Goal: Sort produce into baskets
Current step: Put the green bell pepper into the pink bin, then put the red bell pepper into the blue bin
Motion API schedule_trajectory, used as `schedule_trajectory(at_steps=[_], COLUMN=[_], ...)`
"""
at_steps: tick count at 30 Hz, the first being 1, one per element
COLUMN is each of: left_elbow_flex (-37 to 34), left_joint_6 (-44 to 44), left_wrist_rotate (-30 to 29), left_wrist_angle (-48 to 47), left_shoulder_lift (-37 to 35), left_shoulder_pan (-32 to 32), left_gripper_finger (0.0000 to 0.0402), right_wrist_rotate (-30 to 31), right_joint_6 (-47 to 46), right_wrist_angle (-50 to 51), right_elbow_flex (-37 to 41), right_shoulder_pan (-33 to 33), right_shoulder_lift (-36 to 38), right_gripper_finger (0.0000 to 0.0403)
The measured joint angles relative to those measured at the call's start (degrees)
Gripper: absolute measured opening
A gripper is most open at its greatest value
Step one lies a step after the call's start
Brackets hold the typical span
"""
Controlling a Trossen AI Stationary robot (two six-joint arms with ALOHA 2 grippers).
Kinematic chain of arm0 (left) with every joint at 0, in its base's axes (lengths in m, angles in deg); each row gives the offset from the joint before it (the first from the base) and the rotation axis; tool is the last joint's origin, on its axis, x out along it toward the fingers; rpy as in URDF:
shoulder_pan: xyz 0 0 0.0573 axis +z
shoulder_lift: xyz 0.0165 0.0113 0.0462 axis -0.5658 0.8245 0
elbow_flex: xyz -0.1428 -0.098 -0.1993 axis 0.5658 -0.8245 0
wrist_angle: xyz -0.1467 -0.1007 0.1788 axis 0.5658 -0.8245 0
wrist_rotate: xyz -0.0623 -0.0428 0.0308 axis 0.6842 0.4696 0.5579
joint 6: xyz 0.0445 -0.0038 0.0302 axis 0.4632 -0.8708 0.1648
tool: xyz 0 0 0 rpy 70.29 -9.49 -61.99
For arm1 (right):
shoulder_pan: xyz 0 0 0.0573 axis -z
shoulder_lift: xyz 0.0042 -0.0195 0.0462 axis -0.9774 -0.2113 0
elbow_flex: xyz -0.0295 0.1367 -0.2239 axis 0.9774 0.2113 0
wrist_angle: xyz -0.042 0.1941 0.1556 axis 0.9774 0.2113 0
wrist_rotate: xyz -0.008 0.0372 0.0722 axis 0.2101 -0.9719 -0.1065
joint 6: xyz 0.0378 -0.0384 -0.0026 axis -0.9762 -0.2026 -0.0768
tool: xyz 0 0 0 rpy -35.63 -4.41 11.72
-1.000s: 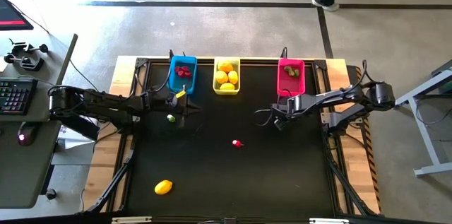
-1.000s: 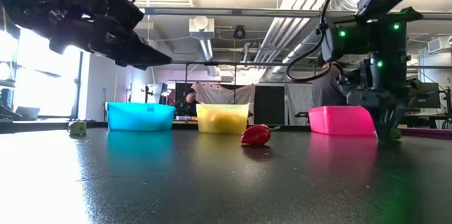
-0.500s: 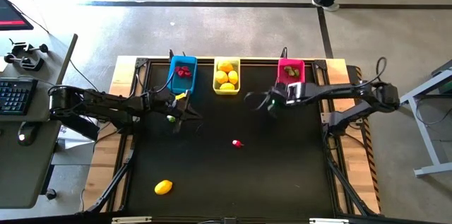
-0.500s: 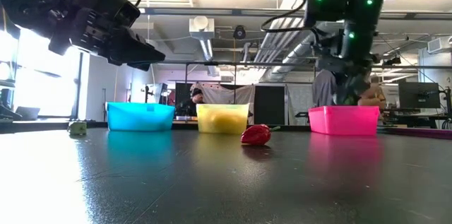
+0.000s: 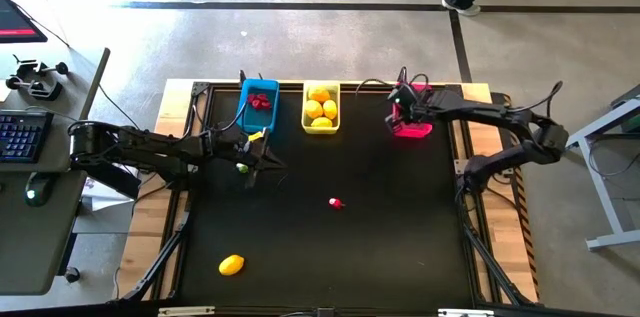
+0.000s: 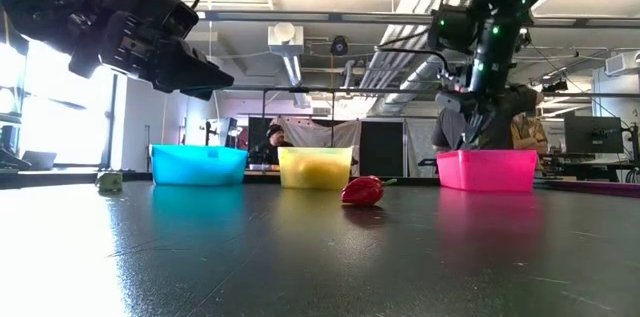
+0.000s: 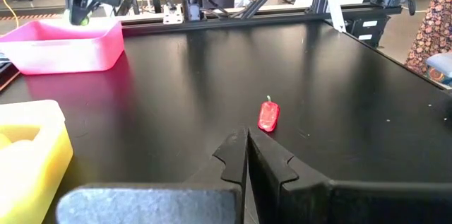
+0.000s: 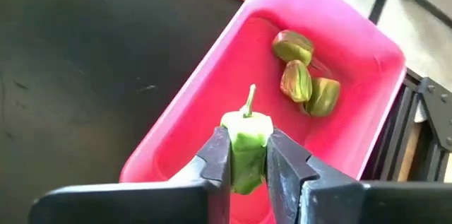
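The right gripper (image 8: 248,155) is hanging over the pink basket (image 5: 412,107) at the table's far edge, its 2 fingers pinching a green pepper piece (image 8: 246,141) with a thin stem. 3 olive-green bits (image 8: 302,74) are lying inside that basket, toward its far end. The left gripper (image 7: 246,155) is hovering near the blue basket (image 5: 259,105) with its fingers pressed together — holding nothing. The yellow basket (image 5: 320,107) is carrying several lemons. A red piece (image 5: 337,202) is sitting mid-table, a green bit (image 5: 241,167) is lying just beside the left gripper, and 1 lemon (image 5: 231,265) is lying near the front edge.
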Motion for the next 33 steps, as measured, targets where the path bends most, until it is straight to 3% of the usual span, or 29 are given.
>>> schedule_trajectory(at_steps=[6,15,20,25,33], left_elbow_flex=[0.0,0.0,0.0,0.0,0.0], left_joint_6=[-0.02,0.94,1.01,1.03,1.04], left_wrist_rotate=[-0.02,-0.04,-0.05,-0.07,-0.1], left_wrist_angle=[0.0,0.03,0.03,0.02,0.01], left_shoulder_lift=[0.0,0.0,0.0,0.0,0.0], left_shoulder_pan=[0.0,0.0,0.0,-0.02,0.0], left_gripper_finger=[0.0,0.0,0.0,0.0,0.0], right_wrist_rotate=[-2.67,-3.08,-3.09,0.87,1.37], right_joint_6=[4.08,5.85,6.4,5.85,6.99], right_wrist_angle=[-0.85,-1.04,2.21,7.45,1.88], right_elbow_flex=[0.05,0.01,-2.57,-7.08,-5.94], right_shoulder_pan=[4.22,4.57,4.54,2.24,-9.78], right_shoulder_lift=[-1.23,-2.71,-2.73,-2.39,1.0], right_gripper_finger=[0.0075,0.017,0.0191,0.0158,0.001])
